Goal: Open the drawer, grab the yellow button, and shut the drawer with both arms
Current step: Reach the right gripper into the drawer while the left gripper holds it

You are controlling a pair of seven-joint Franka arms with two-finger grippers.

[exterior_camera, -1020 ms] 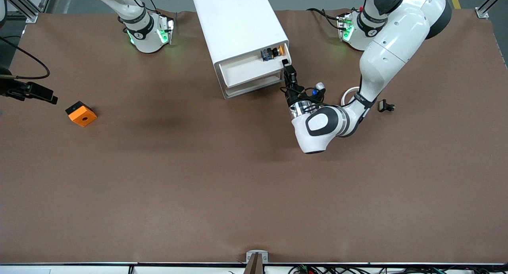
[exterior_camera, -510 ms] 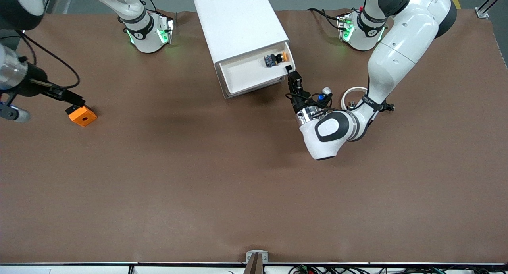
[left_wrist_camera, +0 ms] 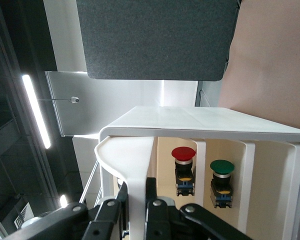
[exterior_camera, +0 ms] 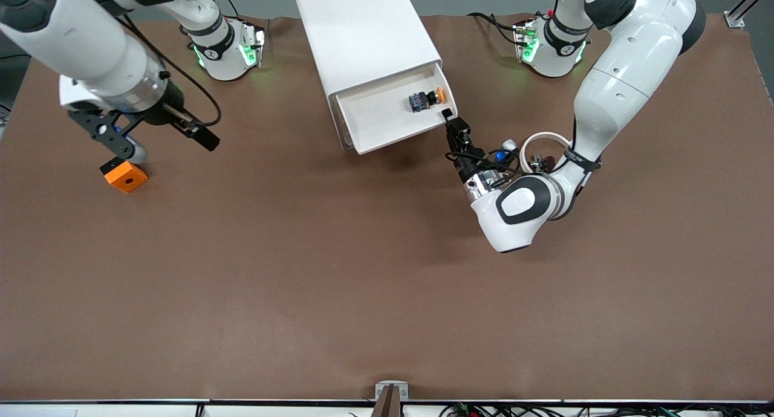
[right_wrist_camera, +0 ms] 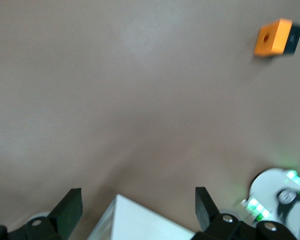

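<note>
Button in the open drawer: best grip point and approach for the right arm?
Likely from above, since the drawer is open-topped. The button lies on its side near the wall at the left arm's end, so close across its dark body, not the round orange cap. The right tool is open; the left tool is shut on the drawer's front lip.

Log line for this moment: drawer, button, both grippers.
drawer: partly open | button: inside drawer | left gripper: shut on drawer front | right gripper: open, above table
</note>
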